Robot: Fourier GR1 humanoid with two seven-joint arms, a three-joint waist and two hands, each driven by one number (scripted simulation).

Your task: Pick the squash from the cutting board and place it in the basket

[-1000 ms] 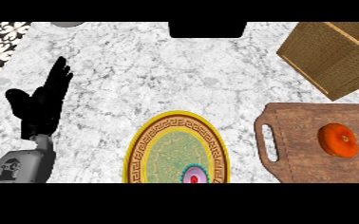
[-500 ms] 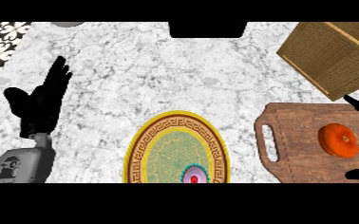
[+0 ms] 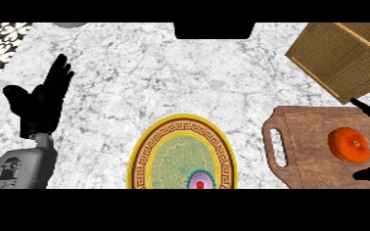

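The round orange squash (image 3: 348,145) sits on the brown wooden cutting board (image 3: 307,142); the right hand (image 3: 359,101), fingers barely visible, could nudge it off. The left hand (image 3: 45,98) rests open.

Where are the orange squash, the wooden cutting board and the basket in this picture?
squash (image 3: 348,144): head view, on the middle of its orange top.
cutting board (image 3: 303,127): head view, on bare wood beside the handle slot.
basket (image 3: 329,58): head view, on its woven side wall.

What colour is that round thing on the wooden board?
Orange squash, clearest in the head view.
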